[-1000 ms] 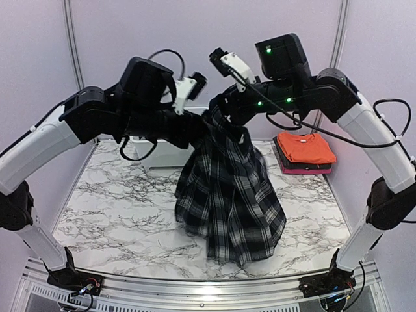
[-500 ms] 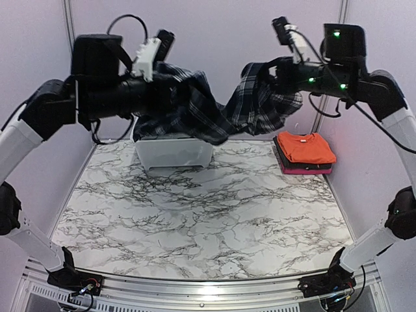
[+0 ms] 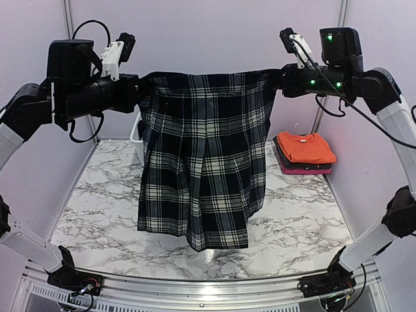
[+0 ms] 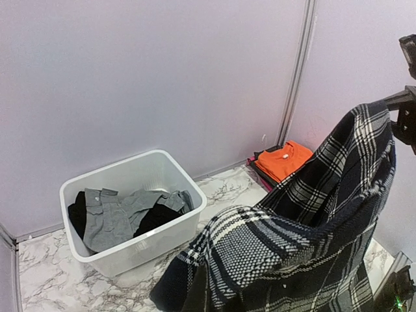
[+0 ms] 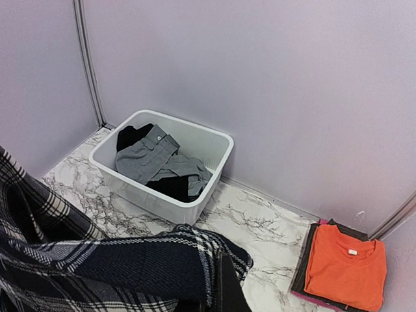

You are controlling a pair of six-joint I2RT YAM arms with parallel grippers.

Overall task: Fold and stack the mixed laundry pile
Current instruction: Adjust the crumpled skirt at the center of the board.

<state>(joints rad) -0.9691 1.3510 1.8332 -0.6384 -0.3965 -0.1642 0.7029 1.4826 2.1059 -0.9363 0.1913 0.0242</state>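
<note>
The black-and-white plaid pleated skirt hangs flat above the marble table, stretched by its waistband between both arms. My left gripper is shut on the waistband's left end and my right gripper on its right end. In both wrist views the skirt drapes over the fingers and partly hides them. A folded orange T-shirt tops a small stack at the back right. A grey cloth piece lies over dark fabric in the tub.
The white plastic tub stands at the back left by the wall, mostly hidden behind the skirt in the top view. Dark and pink layers lie under the orange shirt. Booth walls close in behind and on both sides.
The grippers were close together with the skirt bunched between them. They have swung apart to left and right, and the skirt now hangs spread flat.
</note>
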